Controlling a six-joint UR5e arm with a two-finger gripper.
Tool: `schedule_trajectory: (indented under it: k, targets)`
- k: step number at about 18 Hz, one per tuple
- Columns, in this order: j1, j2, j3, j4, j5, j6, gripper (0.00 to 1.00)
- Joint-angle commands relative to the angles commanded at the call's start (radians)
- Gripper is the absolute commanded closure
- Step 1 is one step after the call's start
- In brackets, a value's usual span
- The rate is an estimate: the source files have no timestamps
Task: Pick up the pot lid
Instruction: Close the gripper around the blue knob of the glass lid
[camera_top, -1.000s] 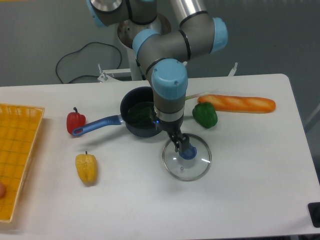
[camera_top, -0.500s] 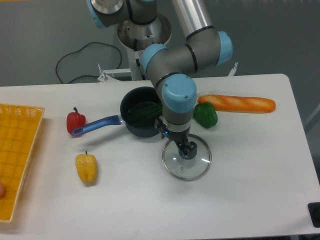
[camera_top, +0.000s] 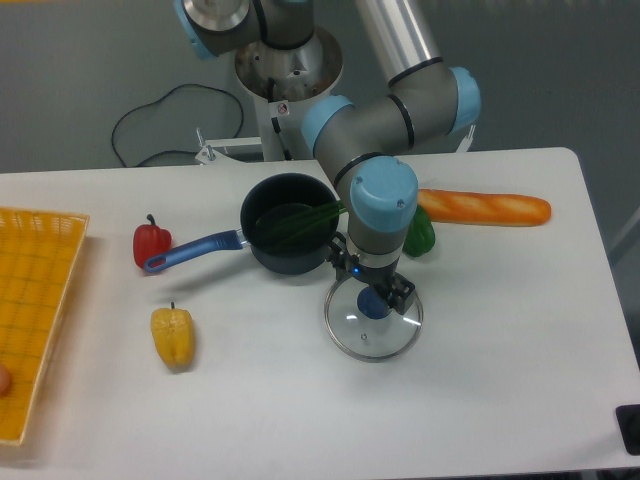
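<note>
The gripper (camera_top: 372, 279) points down over the far part of the pot lid, its fingers spread apart with nothing held between them. Beneath it lies the round, see-through pot lid (camera_top: 368, 341) with a metal rim, flat on the white table. Its blue knob (camera_top: 373, 304) shows just in front of and below the fingers. Whether the fingertips have come down as low as the knob, I cannot tell. Part of the lid's far edge is hidden by the gripper.
Left of the gripper stands a black pot (camera_top: 286, 262) with a blue handle (camera_top: 194, 250) and a long green vegetable in it. A green pepper (camera_top: 421, 234) and an orange stick (camera_top: 490, 207) lie behind. Further left are a red pepper (camera_top: 151, 243), a yellow vegetable (camera_top: 173, 337) and a yellow crate (camera_top: 28, 320).
The arm and gripper have shifted right and slightly towards the camera, further over the lid. The lid and the other objects have stayed put.
</note>
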Motion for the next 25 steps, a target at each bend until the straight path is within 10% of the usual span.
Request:
schedule_trajectory:
  k: [4, 25]
  targets:
    - [0.003, -0.003, -0.043, 0.084, -0.002, 0.0, 0.0]
    - [0.017, -0.068, -0.022, 0.094, 0.049, 0.031, 0.0]
